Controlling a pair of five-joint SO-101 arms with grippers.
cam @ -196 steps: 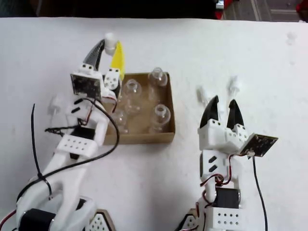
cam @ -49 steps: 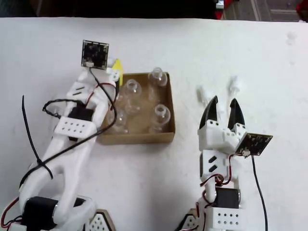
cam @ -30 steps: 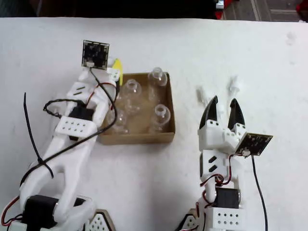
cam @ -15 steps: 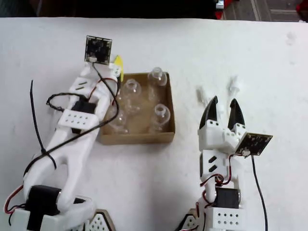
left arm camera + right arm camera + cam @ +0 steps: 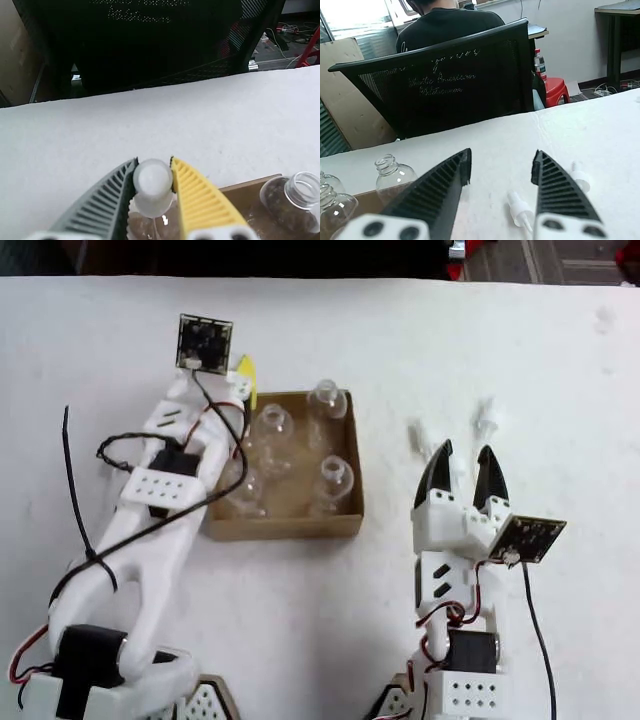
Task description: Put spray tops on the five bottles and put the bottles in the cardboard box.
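High view: the left arm (image 5: 165,480) has tipped down over the box (image 5: 290,527) corner, so I think capping is under way; left wrist view: the left gripper (image 5: 153,162) squeezes a top (image 5: 152,184) over a bottle (image 5: 150,222) in the box; right wrist view: the right gripper (image 5: 502,151) rests spread wide by two loose tops (image 5: 519,207).

The left arm (image 5: 165,485) covers the cardboard box's (image 5: 300,527) left wall from above.
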